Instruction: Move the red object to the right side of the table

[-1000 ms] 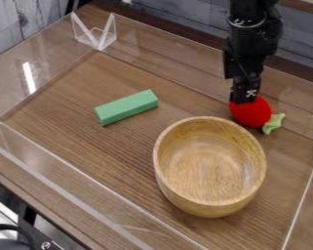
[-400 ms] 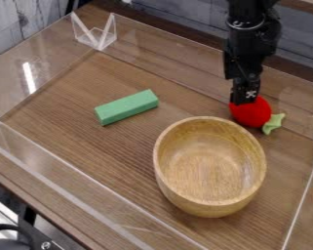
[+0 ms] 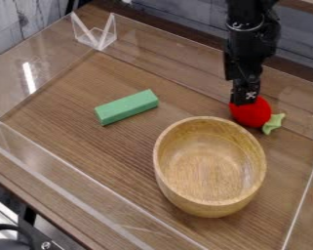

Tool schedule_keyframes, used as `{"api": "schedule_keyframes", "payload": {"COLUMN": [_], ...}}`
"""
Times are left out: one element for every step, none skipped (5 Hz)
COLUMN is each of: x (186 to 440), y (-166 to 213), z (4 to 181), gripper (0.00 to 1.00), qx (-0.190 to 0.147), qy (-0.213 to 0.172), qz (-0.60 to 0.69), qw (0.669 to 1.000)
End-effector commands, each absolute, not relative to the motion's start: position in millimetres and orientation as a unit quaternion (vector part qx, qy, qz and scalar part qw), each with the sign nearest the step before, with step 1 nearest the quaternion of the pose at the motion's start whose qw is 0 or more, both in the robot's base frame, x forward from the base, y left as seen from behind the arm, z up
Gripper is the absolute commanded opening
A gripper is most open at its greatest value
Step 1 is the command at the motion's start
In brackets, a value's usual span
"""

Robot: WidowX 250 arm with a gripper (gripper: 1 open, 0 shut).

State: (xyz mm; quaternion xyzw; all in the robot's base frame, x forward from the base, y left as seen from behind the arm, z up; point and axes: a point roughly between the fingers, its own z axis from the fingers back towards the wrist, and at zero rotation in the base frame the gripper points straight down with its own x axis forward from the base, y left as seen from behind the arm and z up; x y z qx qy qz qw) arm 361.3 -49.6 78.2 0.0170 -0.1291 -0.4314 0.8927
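Note:
The red object (image 3: pixel 255 112), a small rounded toy fruit with a pale green leafy tip, lies on the brown wood-grain table (image 3: pixel 81 93) near its right edge, just behind the wooden bowl. My black gripper (image 3: pixel 248 95) hangs straight down right above the fruit's left top, its fingertips at or just touching it. Its jaws stand open and the fruit rests on the table, not lifted.
A round light wooden bowl (image 3: pixel 210 164) sits in front of the fruit. A green rectangular block (image 3: pixel 128 106) lies left of centre. Low clear acrylic walls (image 3: pixel 303 210) ring the table, with a clear stand (image 3: pixel 95 31) at the back left.

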Motion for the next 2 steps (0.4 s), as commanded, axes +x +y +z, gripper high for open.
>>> {"api": "schedule_keyframes", "payload": {"x": [366.3,367.6], "y": [-48.5,-50.1], "z": [99.3,96.0], "gripper": [1.0,1.0], "qx": [0.026,0.025], "qy": [-0.163,-0.164], "qz": [-0.427,-0.428], "qw": [0.889,0.888]}}
